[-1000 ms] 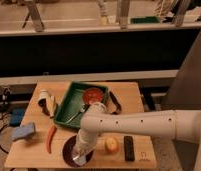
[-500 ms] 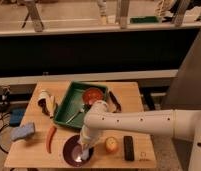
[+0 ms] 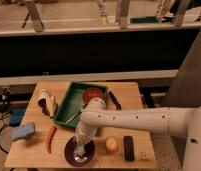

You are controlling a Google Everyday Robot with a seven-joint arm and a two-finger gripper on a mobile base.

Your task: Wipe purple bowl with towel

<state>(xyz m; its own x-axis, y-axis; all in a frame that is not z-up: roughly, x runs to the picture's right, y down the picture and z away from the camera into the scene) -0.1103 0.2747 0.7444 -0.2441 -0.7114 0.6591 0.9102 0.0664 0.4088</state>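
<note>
One purple bowl (image 3: pixel 69 154) is set at the near edge of the surface (image 3: pixel 34 150), with the gripper (image 3: pixel 83 143) lowered into it, holding a pale towel (image 3: pixel 81 151). Farther back, a red bowl (image 3: pixel 93 94) is held in a green tray (image 3: pixel 69 104).
</note>
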